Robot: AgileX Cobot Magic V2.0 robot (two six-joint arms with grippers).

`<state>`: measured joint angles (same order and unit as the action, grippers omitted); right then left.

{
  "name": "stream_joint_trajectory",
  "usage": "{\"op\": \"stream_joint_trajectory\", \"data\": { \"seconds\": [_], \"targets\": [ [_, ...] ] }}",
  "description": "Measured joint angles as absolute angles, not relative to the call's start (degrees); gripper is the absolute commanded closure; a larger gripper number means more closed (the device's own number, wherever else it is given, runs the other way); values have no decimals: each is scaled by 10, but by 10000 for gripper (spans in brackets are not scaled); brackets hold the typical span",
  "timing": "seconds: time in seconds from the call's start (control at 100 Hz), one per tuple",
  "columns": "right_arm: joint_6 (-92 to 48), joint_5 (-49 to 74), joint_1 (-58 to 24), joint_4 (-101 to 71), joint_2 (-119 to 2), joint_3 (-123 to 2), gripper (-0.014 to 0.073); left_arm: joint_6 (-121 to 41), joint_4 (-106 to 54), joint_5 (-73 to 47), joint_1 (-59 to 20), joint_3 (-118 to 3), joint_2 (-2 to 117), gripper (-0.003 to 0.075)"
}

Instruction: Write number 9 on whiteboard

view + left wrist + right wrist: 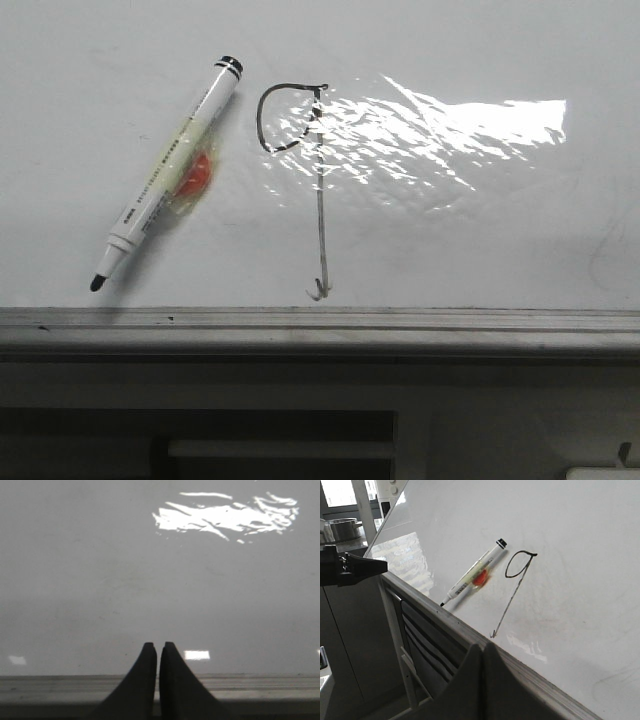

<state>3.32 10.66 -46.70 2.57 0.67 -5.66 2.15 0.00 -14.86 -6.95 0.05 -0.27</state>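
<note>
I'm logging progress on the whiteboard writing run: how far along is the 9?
The number 9 looks finished on the whiteboard: closed loop, long stem, small hook at the bottom. The marker lies uncapped on the board beside it, held by nobody. Nothing is in hand: the left hand and right hand are both shut and empty, near the board's rail. Little seems left.

— We note the whiteboard [480, 250] lying flat, glare across its wrinkled film, grey rail along the near edge.

— We log an uncapped marker [168, 185] lying diagonally on it, just beside the number 9 [305, 180], not touching.
</note>
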Motion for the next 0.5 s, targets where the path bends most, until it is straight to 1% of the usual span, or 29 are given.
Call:
{"op": "stream_joint_trajectory", "data": {
  "seconds": [0.13,0.5],
  "targets": [
    [33,107,-467,26,7,-56,656,20,9,-190,-63,1,-3,741],
    [33,107,-467,26,7,-56,656,20,11,-192,-63,0,-3,741]
  ]
}}
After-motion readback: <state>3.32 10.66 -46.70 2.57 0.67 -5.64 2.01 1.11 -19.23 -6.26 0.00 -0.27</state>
